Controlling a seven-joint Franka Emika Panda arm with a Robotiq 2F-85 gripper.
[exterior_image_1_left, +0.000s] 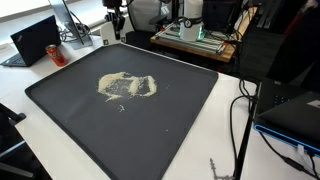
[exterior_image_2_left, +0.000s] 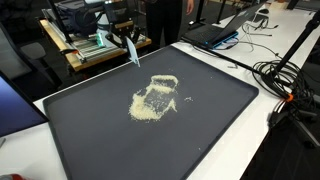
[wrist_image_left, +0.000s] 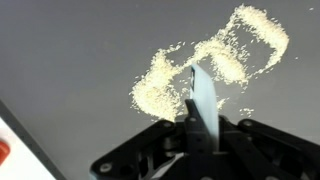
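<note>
Hand (wrist_image_left: 200, 140) clamped on pale blade (wrist_image_left: 203, 100), maybe scraper, near grain pile (wrist_image_left: 160, 90); laptop (exterior_image_1_left: 35, 40) beside mat (exterior_image_1_left: 180, 110).

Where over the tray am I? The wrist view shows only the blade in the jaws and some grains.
Observer: The gripper hangs high over the grain patch on the black tray beside the equipment bench.
Operator: And the grains?
Observer: The grain patch lies near the tray's middle, below the blade.
Operator: Anything beside the tray?
Observer: An open laptop stands on the white table past one corner.
</note>
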